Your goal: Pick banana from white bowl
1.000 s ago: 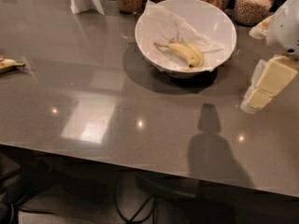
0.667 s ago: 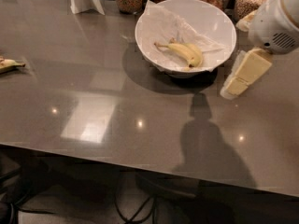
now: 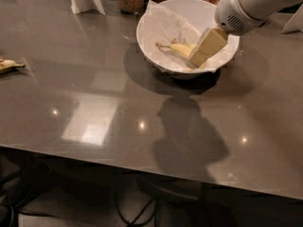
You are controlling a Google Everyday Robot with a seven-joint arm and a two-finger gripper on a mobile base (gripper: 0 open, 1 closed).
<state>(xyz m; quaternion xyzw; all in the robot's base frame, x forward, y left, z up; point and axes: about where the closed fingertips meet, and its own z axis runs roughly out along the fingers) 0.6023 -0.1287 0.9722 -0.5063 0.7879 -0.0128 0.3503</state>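
Whereas 1 s ago the gripper (image 3: 201, 56) was hanging right of the white bowl (image 3: 189, 6), it is now above the bowl, covering the right end of the banana (image 3: 181, 48). The banana is lying on the bowl's paper lining (image 3: 165, 27). Gripper opening cannot be told; grasping is probably starting.
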